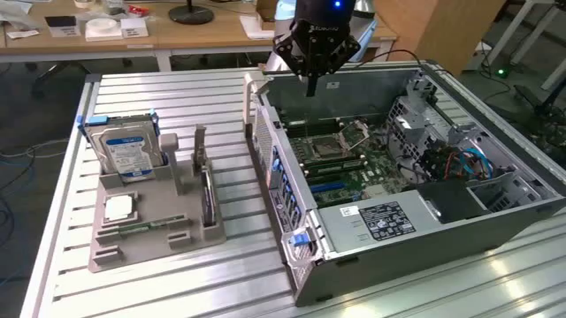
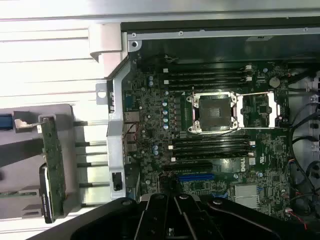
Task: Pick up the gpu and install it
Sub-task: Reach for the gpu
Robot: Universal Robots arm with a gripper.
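Upright on its long edge in a slot of the grey moulded plastic holder (image 1: 142, 232) stands the thin flat gpu card with a dark face and a green circuit-board face (image 1: 208, 199) (image 2: 52, 165), untouched by anything but the holder. Beside it in that holder, toward the exterior view's left, stands a thick silver hard drive with a blue-white label (image 1: 128, 152), and a small square silver chip (image 1: 118, 207) lies flat. The holder rests on the slatted aluminium desk (image 1: 159, 99), just beside the open grey metal computer case (image 1: 495, 218) lying on its side, its green motherboard (image 1: 354, 179) (image 2: 150, 100) and blue expansion slot (image 2: 195, 177) exposed. The black robot gripper (image 1: 309, 91) (image 2: 174, 200) hangs over the case's far end, well apart from the card, its fingers clenched together on nothing.
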